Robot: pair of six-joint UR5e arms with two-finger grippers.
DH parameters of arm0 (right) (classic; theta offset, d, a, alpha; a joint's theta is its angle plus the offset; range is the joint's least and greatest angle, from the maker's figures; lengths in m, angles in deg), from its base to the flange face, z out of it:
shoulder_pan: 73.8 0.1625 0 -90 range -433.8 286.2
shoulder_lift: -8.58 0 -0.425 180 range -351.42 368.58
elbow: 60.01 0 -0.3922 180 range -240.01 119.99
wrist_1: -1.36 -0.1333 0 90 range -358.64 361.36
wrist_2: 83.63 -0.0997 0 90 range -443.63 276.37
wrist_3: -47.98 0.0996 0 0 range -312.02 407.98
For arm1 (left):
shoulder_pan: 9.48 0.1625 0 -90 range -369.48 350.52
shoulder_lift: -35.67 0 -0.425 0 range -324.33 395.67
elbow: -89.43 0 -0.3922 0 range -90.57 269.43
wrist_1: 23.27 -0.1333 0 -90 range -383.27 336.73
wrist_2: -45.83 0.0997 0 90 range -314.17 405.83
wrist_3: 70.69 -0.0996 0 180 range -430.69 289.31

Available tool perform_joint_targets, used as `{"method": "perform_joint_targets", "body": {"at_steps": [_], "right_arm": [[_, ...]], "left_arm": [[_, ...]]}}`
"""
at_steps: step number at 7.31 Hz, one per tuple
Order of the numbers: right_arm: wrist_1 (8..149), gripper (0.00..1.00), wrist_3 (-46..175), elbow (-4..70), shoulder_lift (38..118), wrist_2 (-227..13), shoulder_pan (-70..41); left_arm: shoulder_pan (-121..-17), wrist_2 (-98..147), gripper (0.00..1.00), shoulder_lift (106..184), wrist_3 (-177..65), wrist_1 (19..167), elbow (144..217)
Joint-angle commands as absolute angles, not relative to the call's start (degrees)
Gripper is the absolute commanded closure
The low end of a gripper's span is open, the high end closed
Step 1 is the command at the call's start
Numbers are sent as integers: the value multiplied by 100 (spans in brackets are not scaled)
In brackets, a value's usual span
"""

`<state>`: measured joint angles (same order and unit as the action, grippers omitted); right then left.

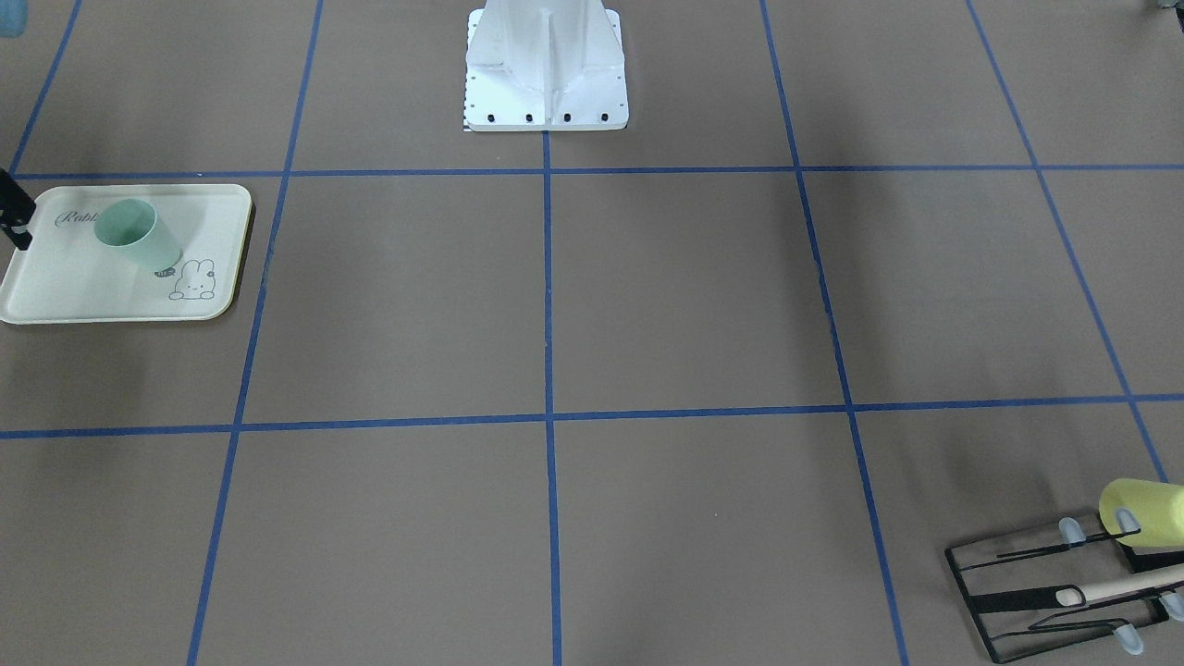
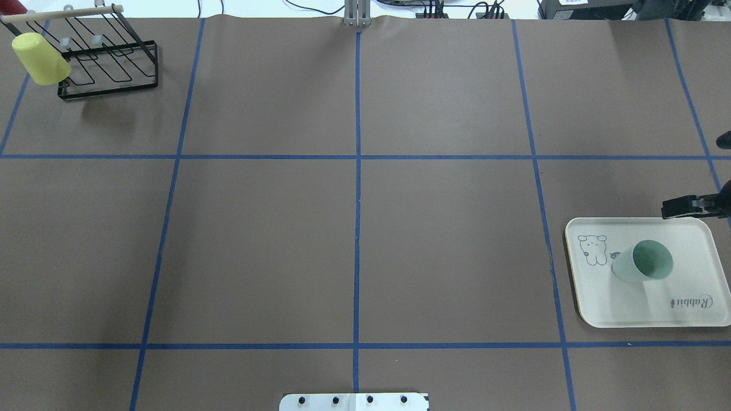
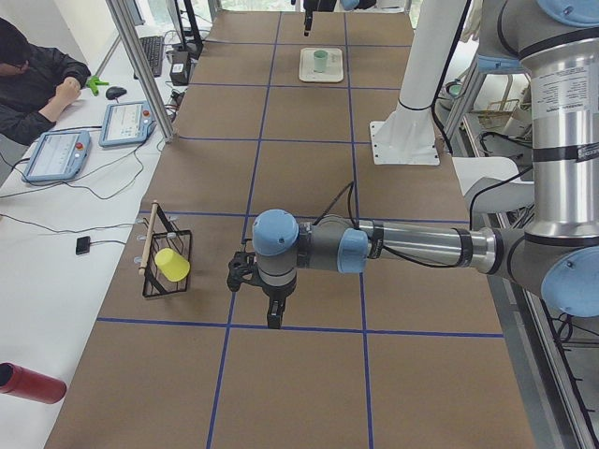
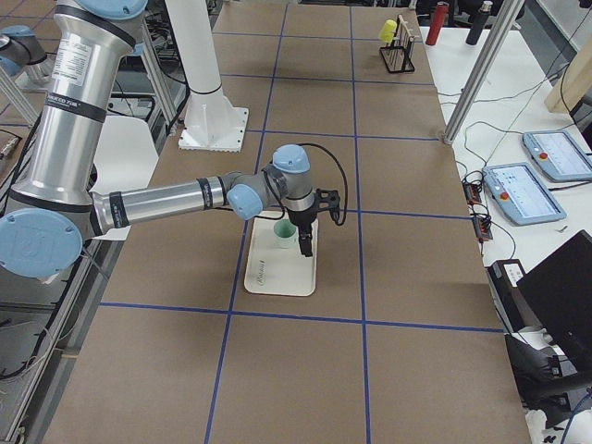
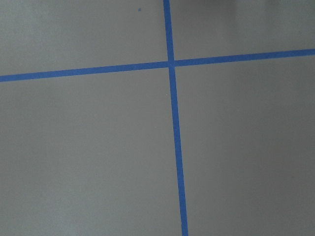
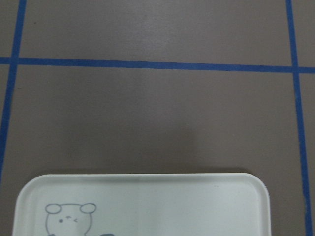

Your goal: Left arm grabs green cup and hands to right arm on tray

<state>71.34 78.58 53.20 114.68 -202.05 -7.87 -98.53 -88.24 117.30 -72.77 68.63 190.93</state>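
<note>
The green cup [image 2: 642, 261] stands upright on the cream tray [image 2: 617, 308] at the table's right end, mouth up, with nothing touching it. It also shows on the tray [image 1: 92, 296] as the cup [image 1: 139, 236] beside the rabbit drawing. My right gripper [image 2: 671, 208] hangs above the tray's far edge, apart from the cup; only a black finger shows, so I cannot tell its state. My left gripper [image 3: 272, 318] points down over bare table near the rack; I cannot tell whether it is open or shut. The right wrist view shows the tray's rim [image 6: 172, 201].
A black wire rack [image 2: 108, 68] holding a pale yellow cup [image 2: 40, 57] sits at the far left corner. The white robot base [image 1: 546, 74] stands mid-table at the robot's side. A person [image 3: 37, 79] sits at a side desk with tablets. A red bottle [image 3: 23, 383] stands there.
</note>
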Motion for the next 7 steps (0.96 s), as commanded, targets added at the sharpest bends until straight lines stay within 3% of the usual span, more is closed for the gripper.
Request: {"method": "perform_joint_targets", "body": {"at_steps": [1,4,7], "right_arm": [[7489,0,5863,4776,11492,-20492,429],[9088,0,3555,4800,11466,-21208,1932],[9295,0,3690,4800,11466,-21512,2192]], "left_arm": [[-9852,-8821,0,11706,-7262,7349,18832],[-9852,-8821,0,11724,-7245,7350,18786],[-9852,-8829,0,11715,-7227,7341,18804]]}}
